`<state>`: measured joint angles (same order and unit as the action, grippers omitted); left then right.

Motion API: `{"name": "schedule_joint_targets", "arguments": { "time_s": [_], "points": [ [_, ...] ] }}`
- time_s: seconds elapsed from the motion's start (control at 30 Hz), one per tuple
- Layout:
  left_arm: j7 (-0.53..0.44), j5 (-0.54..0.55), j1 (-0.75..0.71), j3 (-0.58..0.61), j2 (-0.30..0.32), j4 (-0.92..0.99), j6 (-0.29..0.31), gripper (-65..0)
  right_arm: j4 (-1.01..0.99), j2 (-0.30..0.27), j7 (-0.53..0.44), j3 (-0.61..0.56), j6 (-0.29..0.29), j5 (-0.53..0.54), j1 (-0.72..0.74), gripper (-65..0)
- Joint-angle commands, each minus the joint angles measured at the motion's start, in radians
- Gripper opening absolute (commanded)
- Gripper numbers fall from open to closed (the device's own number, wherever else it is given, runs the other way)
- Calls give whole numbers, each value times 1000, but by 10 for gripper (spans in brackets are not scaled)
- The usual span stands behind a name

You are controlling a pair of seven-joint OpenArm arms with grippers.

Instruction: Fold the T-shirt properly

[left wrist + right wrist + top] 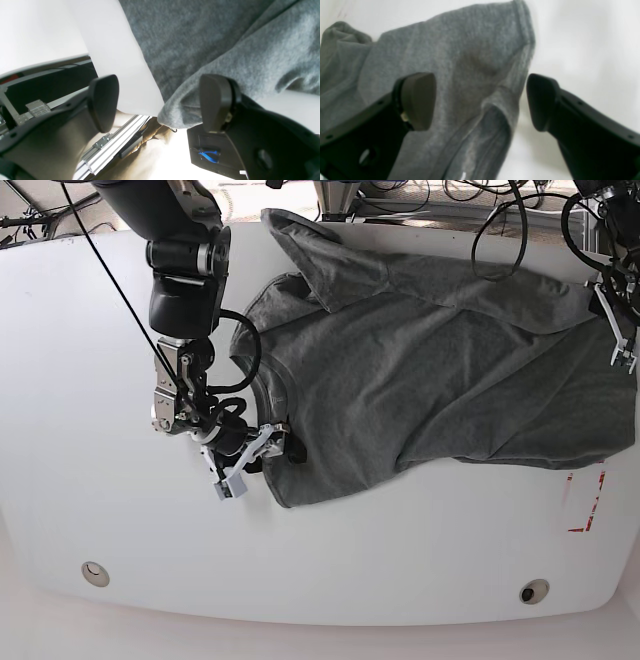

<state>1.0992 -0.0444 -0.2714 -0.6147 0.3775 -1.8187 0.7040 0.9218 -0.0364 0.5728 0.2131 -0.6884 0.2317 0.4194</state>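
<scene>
- Table (90,480): white surface, seen from the base view; the T-shirt (430,370) lies spread across its upper middle and right part, from about 10 o'clock to 3 o'clock of the picture.
- T-shirt condition: dark heather-grey knit, plain. Collar end faces 9 o'clock, hem end 3 o'clock. One sleeve is turned over onto the body near 11 o'clock. The lower sleeve lies at about 7 o'clock of the garment. Creases run across the body.
- Right gripper (262,444): at the lower sleeve, near the collar. Jaws released and standing wide.
- Right wrist view: the right gripper (480,102) has grey cloth (460,75) beneath and between the two fingers; one pad (418,100) sits over the fabric, the other over bare white table at the cloth's edge. No clamping of the cloth is visible.
- Left gripper (615,330): at the hem end of the garment, about 3 o'clock of the base view, at the table's far right edge.
- Left wrist view: the left gripper (157,103) is released, jaws wide. A corner of the T-shirt (175,112) hangs over the table corner, between the fingers and touching or just beside the right-hand pad (212,102); not pinched.
- Red line markings (590,500) sit on the table at 4 o'clock, just below the hem.
</scene>
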Motion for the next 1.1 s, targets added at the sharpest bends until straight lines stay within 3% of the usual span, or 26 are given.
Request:
{"name": "schedule_joint_targets", "arguments": {
  "time_s": [0.0,0.27,0.87,0.97,1.07],
  "points": [
    [-9,-5,4,-7,22,-17,-6,-197,10,-9,-40,-13,-10,7,31,-124],
    [-9,-5,4,-7,22,-13,-6,-197,6,-38,-73,-17,-7,-27,29,-124],
    [-11,-4,7,-6,22,-13,-6,-197,-169,8,-213,-19,11,-50,36,-127],
    [-11,-4,7,-6,22,-13,-6,-197,-168,19,-215,-19,14,-56,36,-163],
    [-11,-4,7,-6,22,-13,-6,-197,-166,20,-215,-19,25,-56,36,-273]
  ]
}}
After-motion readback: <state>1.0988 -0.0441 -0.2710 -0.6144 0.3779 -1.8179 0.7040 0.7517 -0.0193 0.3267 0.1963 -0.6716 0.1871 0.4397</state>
